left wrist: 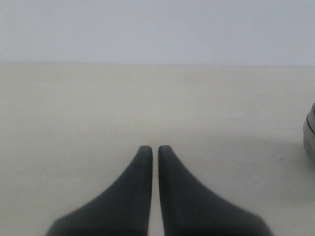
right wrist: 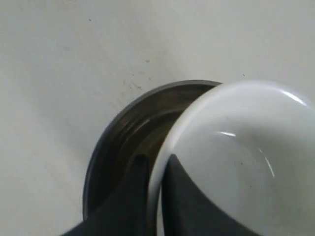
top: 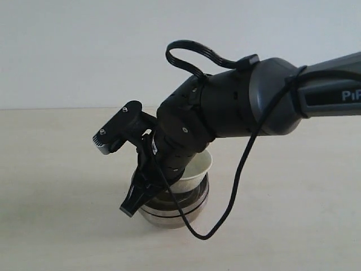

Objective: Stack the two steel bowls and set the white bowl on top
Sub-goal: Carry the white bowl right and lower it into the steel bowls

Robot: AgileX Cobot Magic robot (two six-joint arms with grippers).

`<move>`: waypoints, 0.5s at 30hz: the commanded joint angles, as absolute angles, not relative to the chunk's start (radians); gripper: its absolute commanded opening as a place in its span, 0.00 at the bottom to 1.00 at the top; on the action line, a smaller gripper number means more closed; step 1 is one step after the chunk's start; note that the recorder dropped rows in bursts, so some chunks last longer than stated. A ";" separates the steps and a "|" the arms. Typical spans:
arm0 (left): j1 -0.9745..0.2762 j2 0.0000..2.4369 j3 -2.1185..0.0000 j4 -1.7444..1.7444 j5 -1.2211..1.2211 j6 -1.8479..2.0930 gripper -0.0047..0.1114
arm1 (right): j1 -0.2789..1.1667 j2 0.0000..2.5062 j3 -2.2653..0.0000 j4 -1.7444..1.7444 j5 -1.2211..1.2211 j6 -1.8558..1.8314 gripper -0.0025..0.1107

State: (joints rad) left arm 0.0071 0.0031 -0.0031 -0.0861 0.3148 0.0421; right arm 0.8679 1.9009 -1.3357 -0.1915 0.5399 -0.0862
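Right gripper (right wrist: 156, 164) clamped on white bowl (right wrist: 236, 147) rim, 9 o'clock side. Bowl tilted, off-centre toward 1 o'clock over stacked steel bowls (top: 176, 213). Risk: released like this, bowl likely settles crooked or slides onto surface (top: 56, 226). Left gripper (left wrist: 155, 150) nearly closed, empty.

Likely a lab — pale tabletop (top: 51, 226), plain wall (top: 67, 51).
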 commanded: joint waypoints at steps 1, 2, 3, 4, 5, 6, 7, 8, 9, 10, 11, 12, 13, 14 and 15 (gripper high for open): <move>0.002 0.000 0.000 -0.086 0.307 0.037 0.07 | 0.867 1.889 -1.311 -0.143 0.494 -0.080 0.02; 0.002 0.000 0.000 -0.086 0.307 0.037 0.07 | 0.867 1.889 -1.302 -0.139 0.488 -0.080 0.02; 0.002 0.000 0.000 -0.086 0.307 0.037 0.07 | 0.867 1.889 -1.300 -0.136 0.486 -0.080 0.02; 0.002 0.000 0.000 -0.086 0.307 0.037 0.07 | 0.867 1.891 -1.298 -0.136 0.490 -0.080 0.02; 0.002 0.000 0.000 -0.086 0.307 0.037 0.07 | 0.867 1.893 -1.298 -0.136 0.491 -0.080 0.02; 0.002 0.000 0.000 -0.086 0.307 0.037 0.07 | 0.867 1.896 -1.298 -0.136 0.494 -0.080 0.02; 0.002 0.000 0.000 -0.086 0.307 0.037 0.07 | 0.867 1.898 -1.298 -0.136 0.495 -0.080 0.02; 0.002 0.000 0.000 -0.086 0.307 0.037 0.07 | 0.867 1.898 -1.298 -0.134 0.495 -0.080 0.02; 0.002 0.000 0.000 -0.086 0.307 0.037 0.07 | 0.867 1.898 -1.298 -0.134 0.496 -0.080 0.02; 0.002 0.000 0.000 -0.086 0.307 0.037 0.07 | 0.867 1.898 -1.298 -0.134 0.496 -0.080 0.02; 0.002 0.000 0.000 -0.086 0.307 0.037 0.07 | 0.867 1.898 -1.298 -0.134 0.496 -0.080 0.02; 0.002 0.000 0.000 -0.086 0.307 0.037 0.07 | 0.867 1.898 -1.298 -0.134 0.496 -0.080 0.02; 0.002 0.000 0.000 -0.086 0.307 0.037 0.07 | 0.867 1.898 -1.298 -0.134 0.496 -0.080 0.02; 0.002 0.000 0.000 -0.086 0.307 0.037 0.07 | 0.867 1.898 -1.298 -0.134 0.496 -0.080 0.02; 0.002 0.000 0.000 -0.086 0.307 0.037 0.07 | 0.867 1.898 -1.298 -0.134 0.496 -0.080 0.03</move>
State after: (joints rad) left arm 0.0071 0.0031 -0.0031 -0.0861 0.3148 0.0421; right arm 0.8679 1.9027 -1.3031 -0.1296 0.5032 -0.0784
